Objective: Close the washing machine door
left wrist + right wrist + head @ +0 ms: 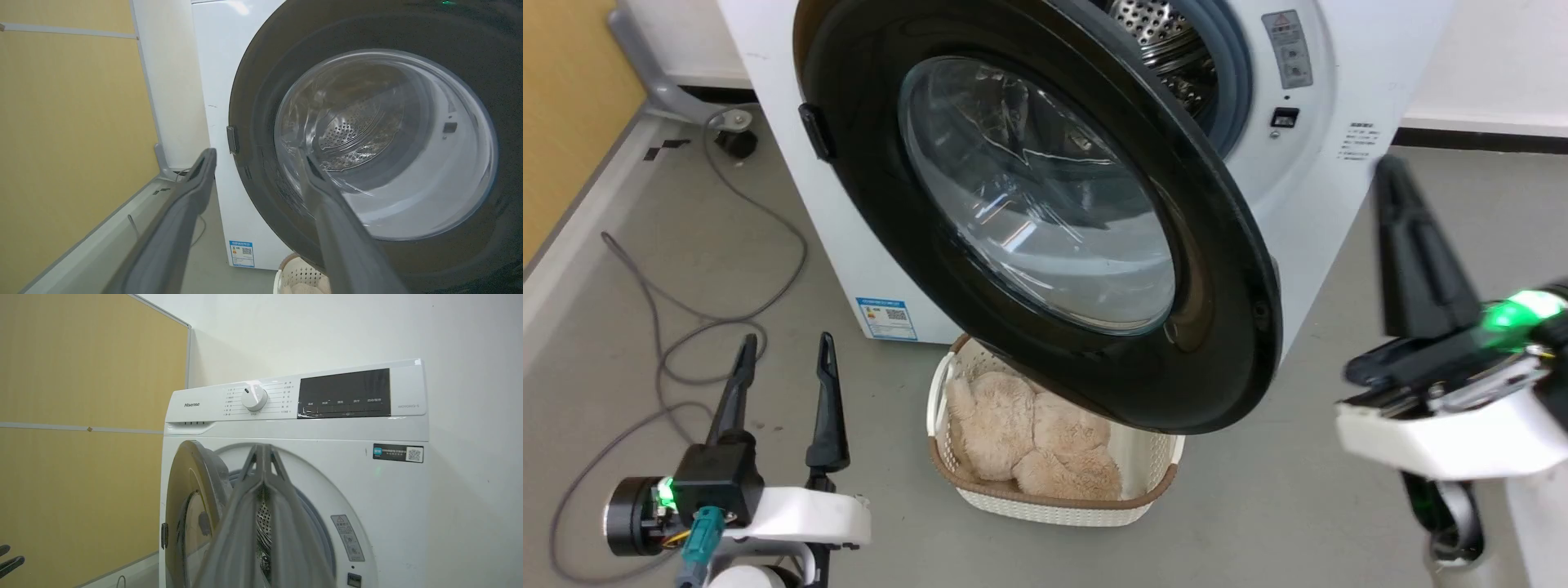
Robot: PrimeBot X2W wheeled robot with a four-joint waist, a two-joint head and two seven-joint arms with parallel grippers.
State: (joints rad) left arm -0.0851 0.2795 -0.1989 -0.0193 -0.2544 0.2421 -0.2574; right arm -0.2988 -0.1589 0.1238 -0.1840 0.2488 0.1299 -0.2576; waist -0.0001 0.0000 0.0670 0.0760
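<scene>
L gripper (786, 351) spread, empty | washing machine door (1045, 204) half open, hinged left, free edge out toward robot above basket (1045, 510); round, no long axis | R gripper (1392, 175) fingers pressed together, clear of rim | risk: push glances off glossy rim or is too weak, latch misses

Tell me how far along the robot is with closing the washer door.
Done: nothing that shows; the door stands open, with the drum exposed behind it. In hand: the right gripper, shut, is raised beside the door's free edge, apparently not touching it; the left gripper is open and low, apart from the door. Left: swing the door against the machine until it latches.
</scene>
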